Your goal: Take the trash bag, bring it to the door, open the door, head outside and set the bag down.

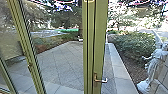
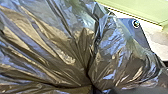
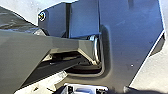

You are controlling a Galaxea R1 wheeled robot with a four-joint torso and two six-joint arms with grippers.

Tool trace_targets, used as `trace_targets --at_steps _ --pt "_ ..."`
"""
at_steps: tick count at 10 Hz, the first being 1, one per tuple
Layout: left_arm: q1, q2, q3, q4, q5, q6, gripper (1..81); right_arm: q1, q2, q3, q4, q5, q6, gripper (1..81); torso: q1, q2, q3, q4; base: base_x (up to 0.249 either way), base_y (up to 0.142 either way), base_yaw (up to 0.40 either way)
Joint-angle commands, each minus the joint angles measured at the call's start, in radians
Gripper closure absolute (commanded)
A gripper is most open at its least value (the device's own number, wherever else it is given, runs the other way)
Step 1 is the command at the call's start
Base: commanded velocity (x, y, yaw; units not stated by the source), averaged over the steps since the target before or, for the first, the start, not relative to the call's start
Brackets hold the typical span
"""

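Note:
In the left wrist view the shiny dark trash bag [image 2: 57,47] spreads large, its pleats drawn together into a tight gather, with my left gripper [image 2: 93,87] closed on it there. Dark plastic of the bag [image 3: 15,21] also shows beside the robot's body in the right wrist view. The head view has the green-framed glass door [image 1: 99,37] ahead, its lever handle [image 1: 101,80] low on the upright. I cannot tell whether the door stands ajar. How my right gripper stands is unclear.
Beyond the door lies a paved yard [image 1: 62,60] with a pale stone edging [image 1: 120,68]. Bushes [image 1: 135,45] grow to the right, near a whitish statue of a figure. Another slanted green frame [image 1: 27,52] stands on the left.

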Motion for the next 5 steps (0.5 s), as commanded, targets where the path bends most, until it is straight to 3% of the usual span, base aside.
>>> trace_targets --at_steps 1,5 --pt "-0.057 -0.006 0.004 0.01 0.058 0.002 81.1 0.047 0.002 0.01 -0.004 -0.063 -0.006 1.0 0.0 0.0 0.0 0.0 0.0 0.0 0.245" --pt "-0.057 -0.007 0.004 0.01 0.059 0.002 81.1 0.047 0.002 0.008 -0.004 -0.063 -0.006 1.0 0.0 0.0 0.0 0.0 0.0 0.0 0.11"
